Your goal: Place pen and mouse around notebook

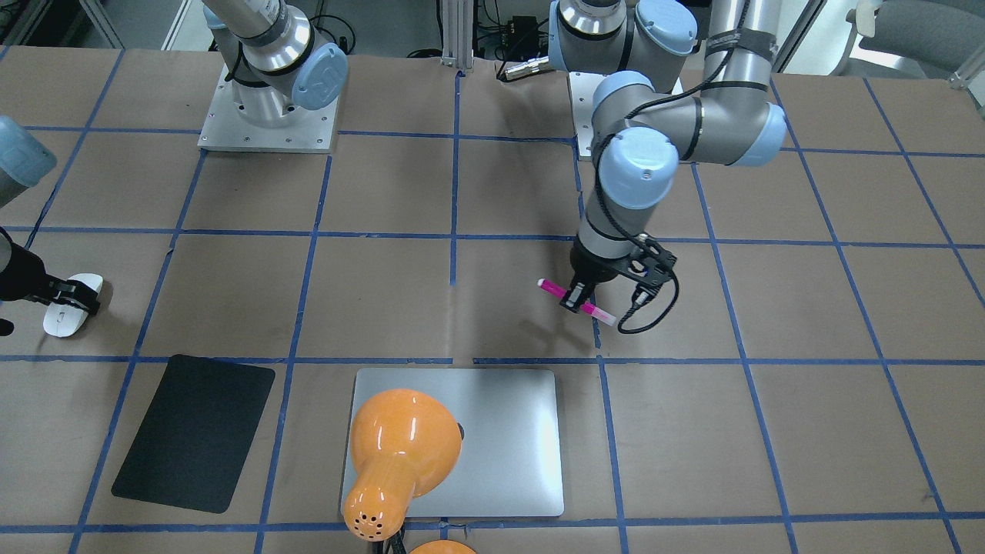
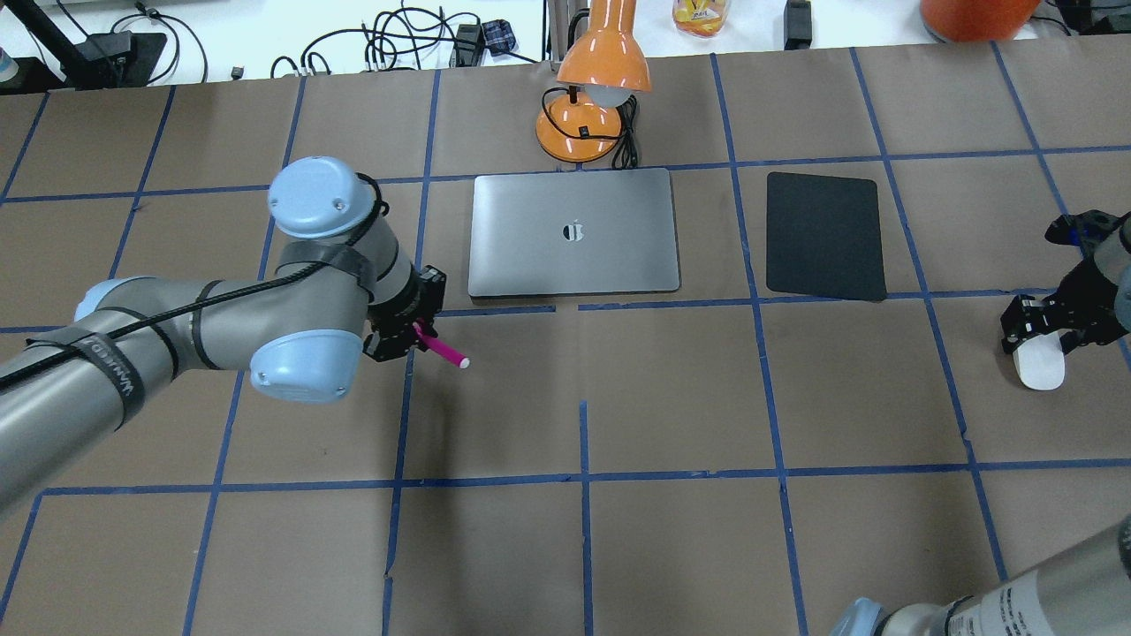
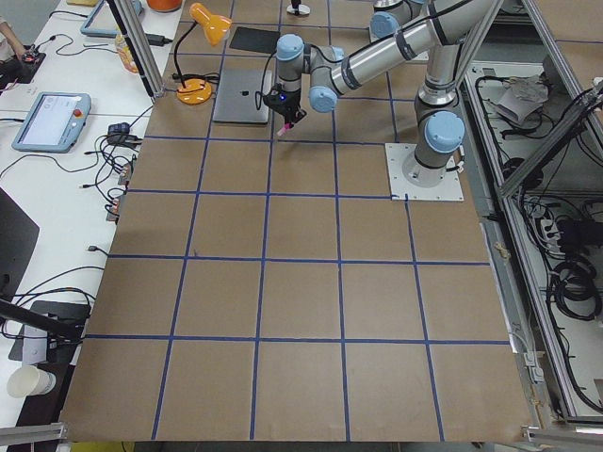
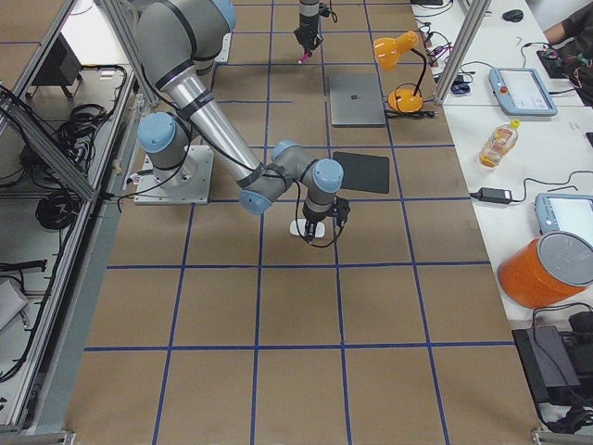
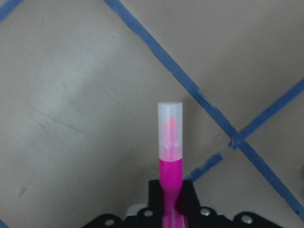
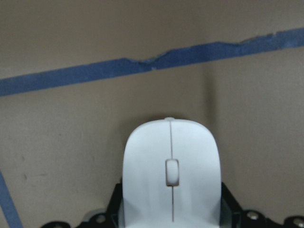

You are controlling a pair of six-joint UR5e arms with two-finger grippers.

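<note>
My left gripper (image 2: 422,334) is shut on the middle of the magenta pen (image 2: 449,353) and holds it above the table, just off the near left corner of the silver notebook (image 2: 574,231) in the overhead view. The pen's pale clear end (image 5: 170,128) points away from the wrist camera. Far out on the table's right side, my right gripper (image 2: 1041,340) is closing on the white mouse (image 2: 1038,371), which fills the lower right wrist view (image 6: 170,175). I cannot tell whether the mouse touches the table.
A black mat (image 2: 824,234) lies just right of the notebook in the overhead view. An orange desk lamp (image 2: 592,88) stands behind the notebook, its head (image 1: 400,438) hanging over the notebook's far part. Blue tape lines grid the brown table.
</note>
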